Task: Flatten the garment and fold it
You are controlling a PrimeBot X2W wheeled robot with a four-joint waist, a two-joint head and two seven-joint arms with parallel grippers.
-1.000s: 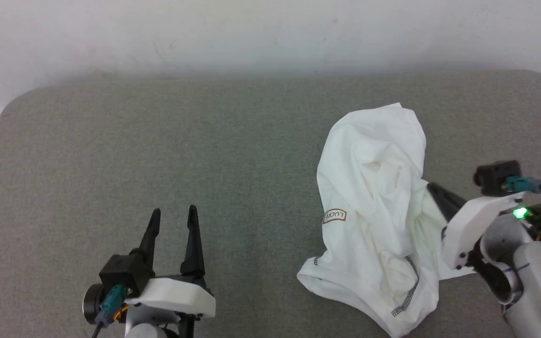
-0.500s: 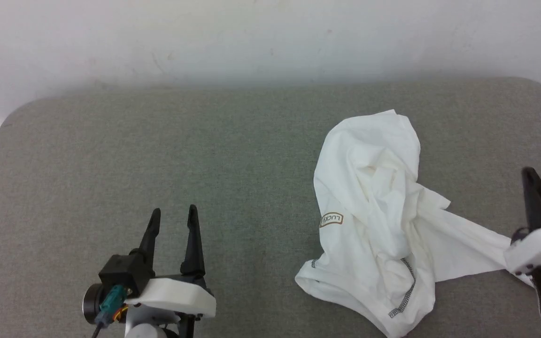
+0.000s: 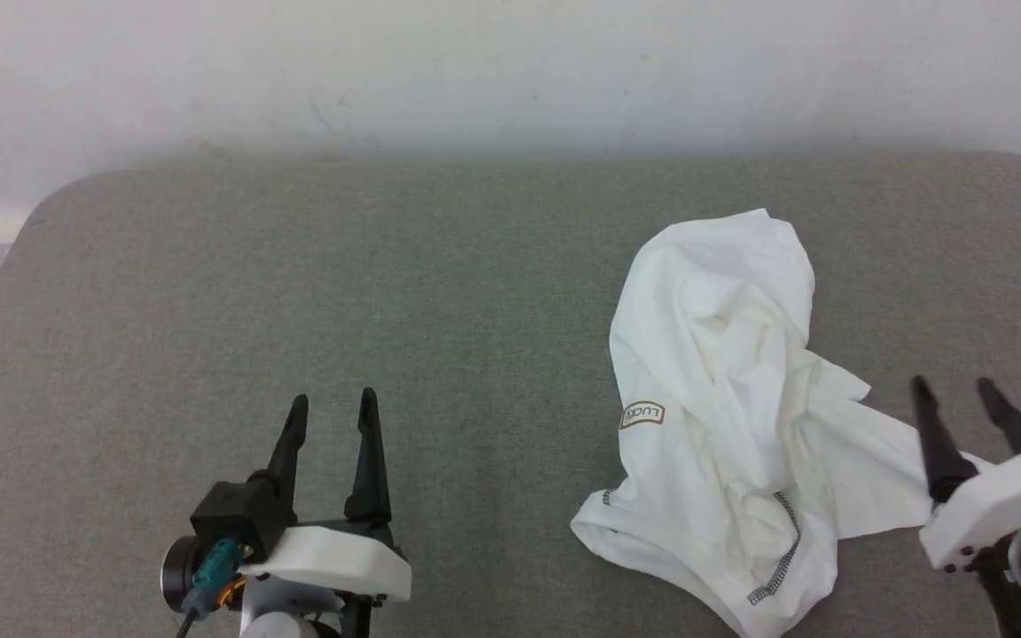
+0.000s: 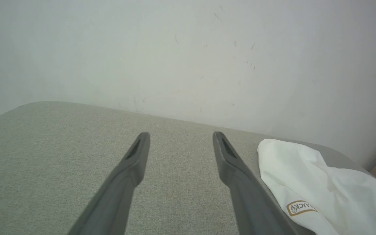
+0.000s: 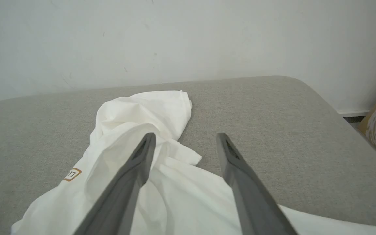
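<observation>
Plainly crumpled, the garment (image 3: 723, 372) lies bunched in a loose heap on the right half of the grey fabric-covered desk (image 3: 386, 292), white cloth piled in soft folds with its far end rounded toward the pale wall (image 3: 475, 71). A small brown-outlined logo patch (image 3: 642, 415) faces up on its left side, and a grey stitched seam (image 3: 781, 567) curves along the near edge, close to the desk's front. One flat flap of the cloth stretches out to the right, reaching under the right claw (image 3: 952, 385). That claw sits at the lower right with its two dark fingers spread apart, poised over the flap and gripping nothing; its wrist view shows cloth below the left finger and bare desk past the other. The left claw (image 3: 333, 397) rests at the lower left, well apart from the garment, fingers likewise spread and empty, pointing toward the wall.
</observation>
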